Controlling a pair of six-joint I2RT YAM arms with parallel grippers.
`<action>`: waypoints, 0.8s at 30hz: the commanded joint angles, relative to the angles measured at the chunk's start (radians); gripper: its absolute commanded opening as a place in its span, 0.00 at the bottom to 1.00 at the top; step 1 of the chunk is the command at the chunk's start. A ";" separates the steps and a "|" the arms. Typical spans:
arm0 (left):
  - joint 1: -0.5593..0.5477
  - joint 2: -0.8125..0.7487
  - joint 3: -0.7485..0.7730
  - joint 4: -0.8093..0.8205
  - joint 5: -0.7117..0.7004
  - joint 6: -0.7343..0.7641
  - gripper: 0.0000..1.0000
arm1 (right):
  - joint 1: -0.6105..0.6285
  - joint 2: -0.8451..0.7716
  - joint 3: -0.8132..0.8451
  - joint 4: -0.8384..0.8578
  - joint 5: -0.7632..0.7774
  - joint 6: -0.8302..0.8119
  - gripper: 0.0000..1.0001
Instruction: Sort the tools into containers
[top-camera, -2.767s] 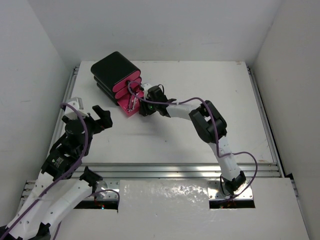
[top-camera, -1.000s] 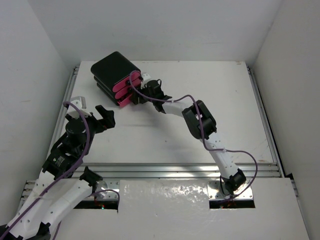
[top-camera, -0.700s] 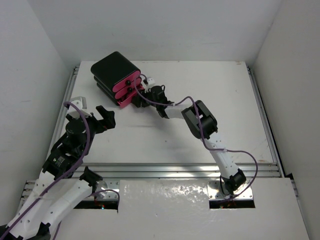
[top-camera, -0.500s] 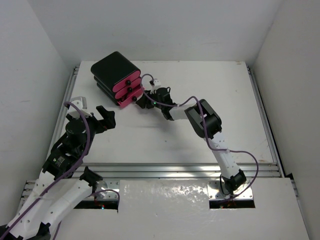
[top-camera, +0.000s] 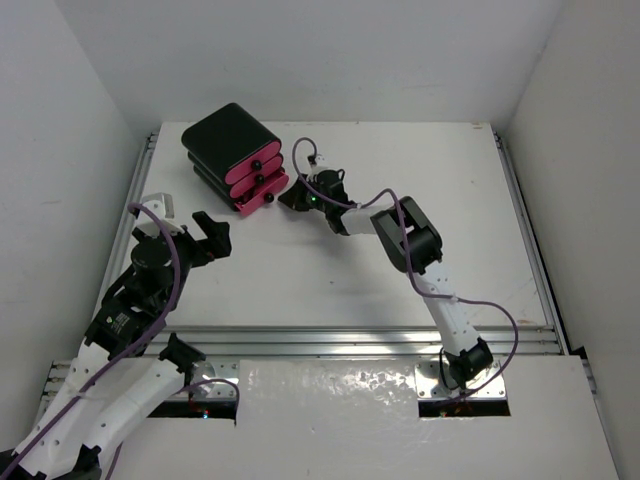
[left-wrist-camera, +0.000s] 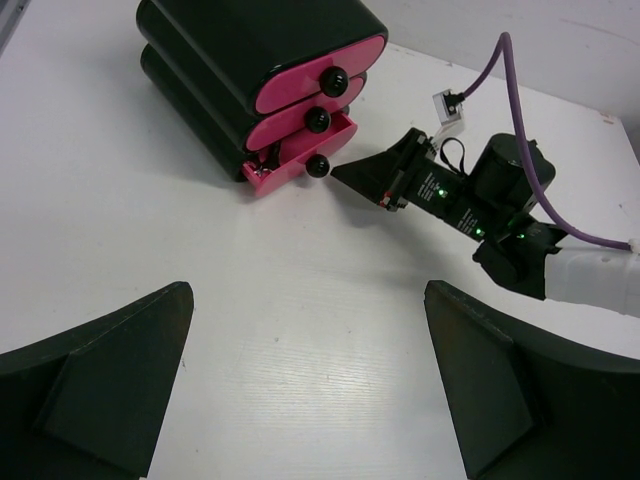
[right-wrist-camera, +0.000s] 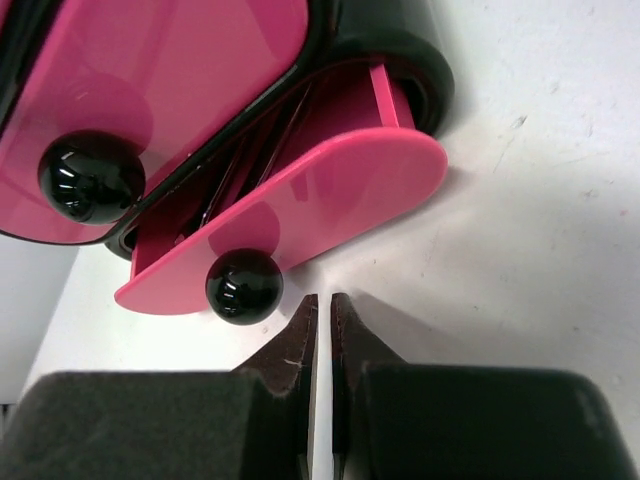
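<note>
Three magenta-pink drawers (left-wrist-camera: 302, 122) are stacked in a glossy black box (top-camera: 224, 134) that stands on the far left part of the white desk (top-camera: 330, 290), fronts turned toward the right arm (top-camera: 405, 240). Two of them, the top and the middle one, sit flush with the box. The bottom drawer (right-wrist-camera: 340, 185) stands out a little from the box, leaving a narrow gap behind its front panel. Through that gap the right wrist view shows thin dark shafts (right-wrist-camera: 255, 160) lying lengthwise inside. These are tools, though which kind cannot be told. No tool lies loose on the desk in any view.

Each drawer front carries a small round black knob. The bottom drawer's knob (right-wrist-camera: 243, 285) is the one nearest the right tool (right-wrist-camera: 322, 300). That tool has its two fingers pressed together with only a hairline between them, gripping nothing. Its tip lies low over the desk, just beside the knob and just short of the drawer front, with no clear contact.

The left tool (left-wrist-camera: 308, 295) hangs over the near left part of the desk, well apart from the box. Its two dark fingers are spread wide and hold nothing, and its camera looks across at the drawers.
</note>
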 joint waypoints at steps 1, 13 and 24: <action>0.007 -0.008 -0.005 0.045 0.011 0.008 0.99 | 0.003 0.024 0.049 0.044 -0.035 0.071 0.04; 0.007 -0.014 -0.007 0.045 0.014 0.010 0.99 | 0.001 0.139 0.205 0.069 -0.105 0.183 0.06; 0.007 -0.017 -0.007 0.050 0.020 0.011 0.99 | 0.003 0.240 0.380 0.009 -0.099 0.218 0.10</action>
